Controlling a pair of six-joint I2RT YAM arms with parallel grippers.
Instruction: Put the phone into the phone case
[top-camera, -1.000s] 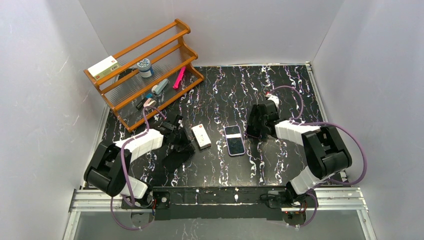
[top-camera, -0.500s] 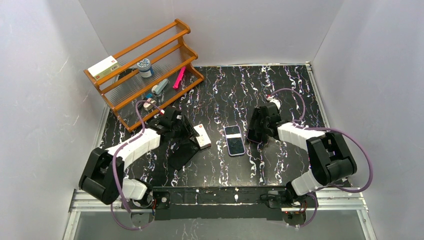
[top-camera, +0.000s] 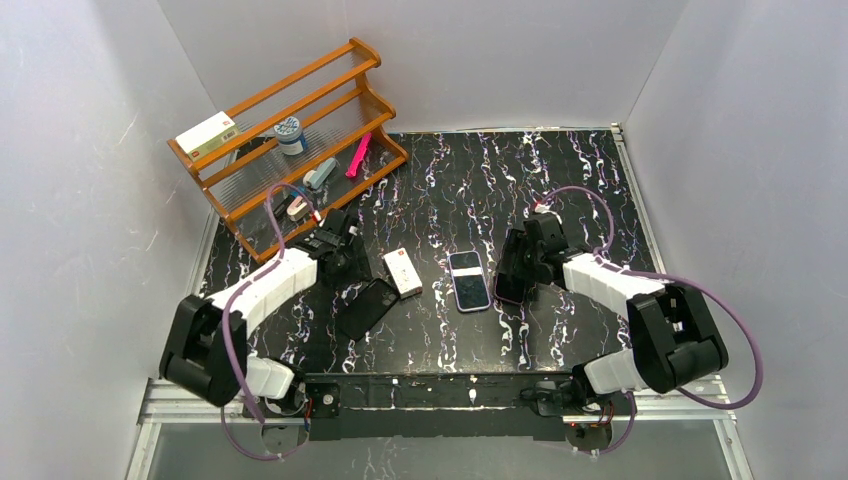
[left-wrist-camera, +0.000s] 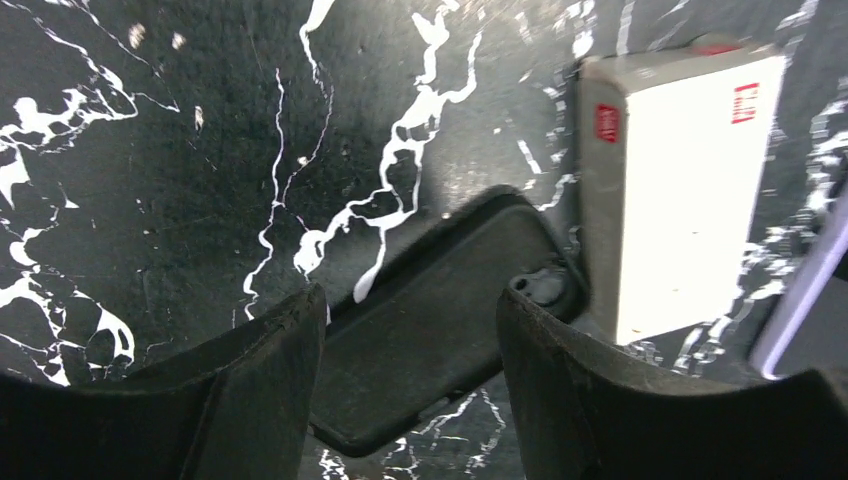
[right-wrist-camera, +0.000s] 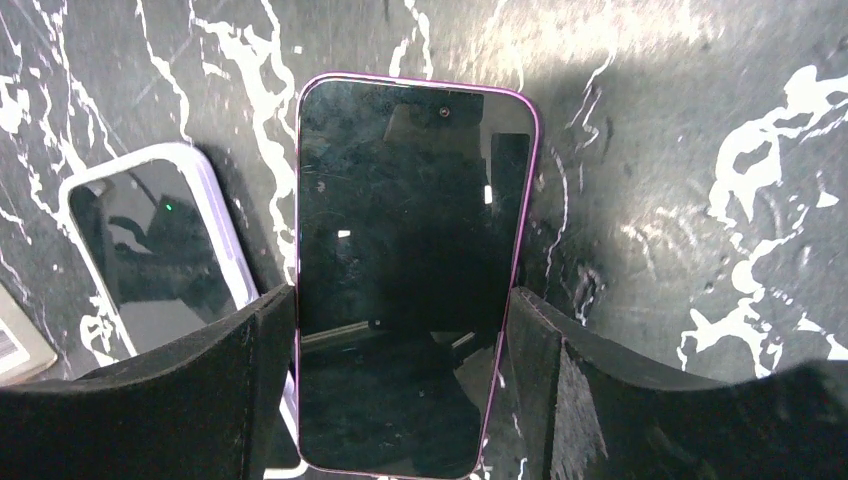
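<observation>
- A black table (top-camera: 560, 170) veined with white is seen from above, and a wooden rack (top-camera: 371, 97) is set at its far left corner.
- The phone (right-wrist-camera: 410, 270), a dark glossy screen framed by a thin purple rim, is held right of the table's centre by the right gripper (right-wrist-camera: 400, 300). Its long edges are pressed by the two fingers, and its near corner is seen over the rim of a pale-rimmed handset (top-camera: 468, 281) lying beside it.
- The phone case (left-wrist-camera: 430, 330), matt black with a camera opening at one corner, is laid flat left of centre, just beside a white box (left-wrist-camera: 680, 190).
- The left gripper (left-wrist-camera: 408, 305) is spread wide, with the case's end framed between its fingers. Nothing is clamped, and contact cannot be told.
- From above, the phone is partly hidden under the right gripper, and its screen and rim are shown most clearly by the right wrist camera. The case's camera opening is shown most clearly by the left wrist camera.
</observation>
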